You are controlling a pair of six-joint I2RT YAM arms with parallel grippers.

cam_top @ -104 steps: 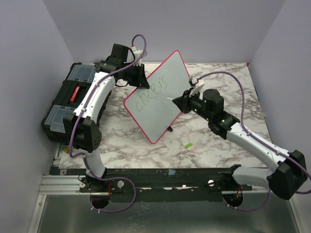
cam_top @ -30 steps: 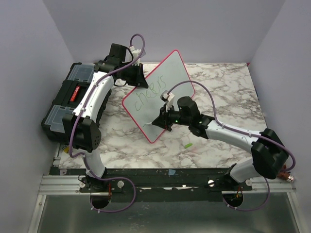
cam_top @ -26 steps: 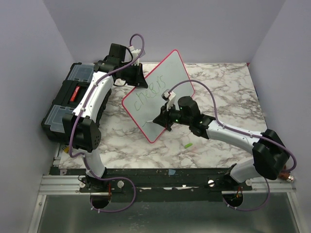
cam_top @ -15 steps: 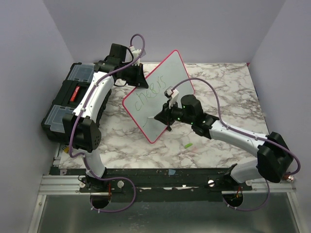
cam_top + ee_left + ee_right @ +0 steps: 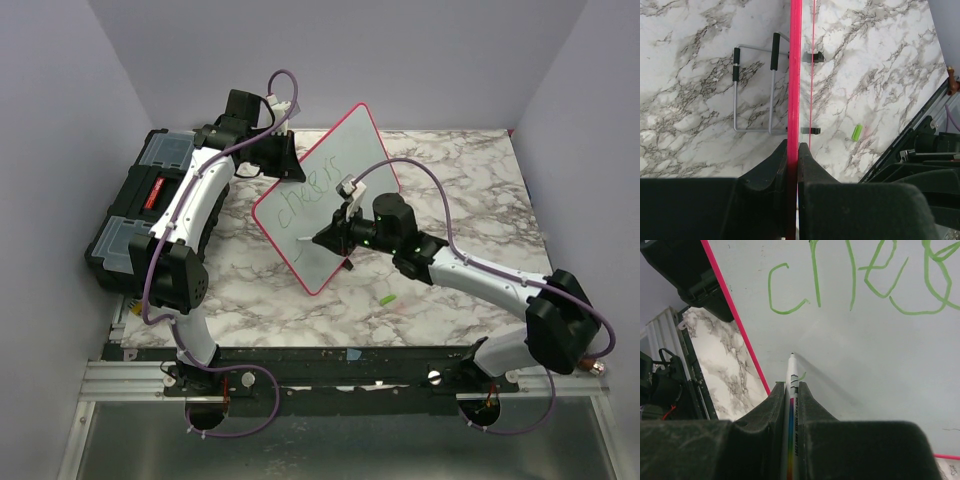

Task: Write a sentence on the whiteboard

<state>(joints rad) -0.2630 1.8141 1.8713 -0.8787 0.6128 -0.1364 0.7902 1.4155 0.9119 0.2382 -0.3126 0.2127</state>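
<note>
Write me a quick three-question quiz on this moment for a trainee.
1. True or false: the left tool is clamped on the pink rim of the whiteboard.
2. Pick one. What is the right tool gripping? A) a marker B) an eraser C) nothing
3. Fill the gap: the small green piece lies on the marble ___, in front of the board.

Key: 1 true. 2 A. 3 table.
</note>
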